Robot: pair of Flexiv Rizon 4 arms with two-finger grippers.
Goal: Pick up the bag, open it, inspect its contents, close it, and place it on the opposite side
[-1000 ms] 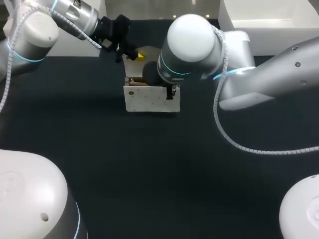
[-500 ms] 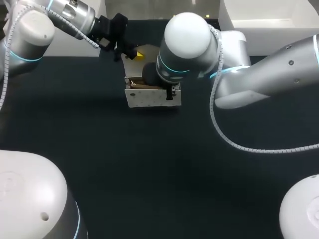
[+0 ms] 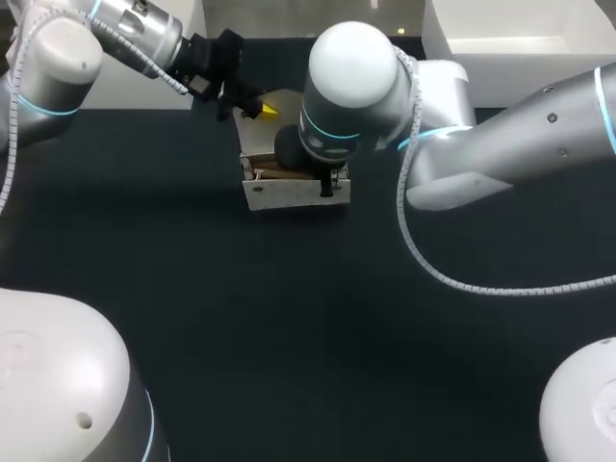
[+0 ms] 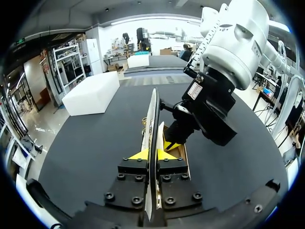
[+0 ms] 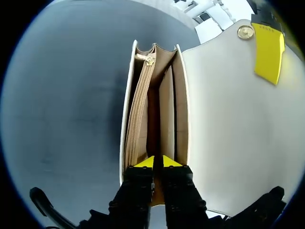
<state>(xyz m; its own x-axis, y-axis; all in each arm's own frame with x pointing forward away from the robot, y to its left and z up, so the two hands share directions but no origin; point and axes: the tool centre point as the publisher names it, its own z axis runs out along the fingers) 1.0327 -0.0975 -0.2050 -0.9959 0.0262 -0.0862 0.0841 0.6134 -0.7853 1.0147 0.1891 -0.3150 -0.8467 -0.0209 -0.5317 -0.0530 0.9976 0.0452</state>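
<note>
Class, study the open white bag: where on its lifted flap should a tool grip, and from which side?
Grip the flap at its free edge, edge-on from the left arm's side. It is a thin sheet clear of the bag mouth, so fingers fit both faces, as the left tool shows.

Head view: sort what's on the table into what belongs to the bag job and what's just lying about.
Belongs to the job:
- bag, standing open
- its flap, held up
- left claw, pinching the flap
- right claw, tips down inside the bag's mouth

Just lying about:
- white box, apart from the bag on the table
</note>
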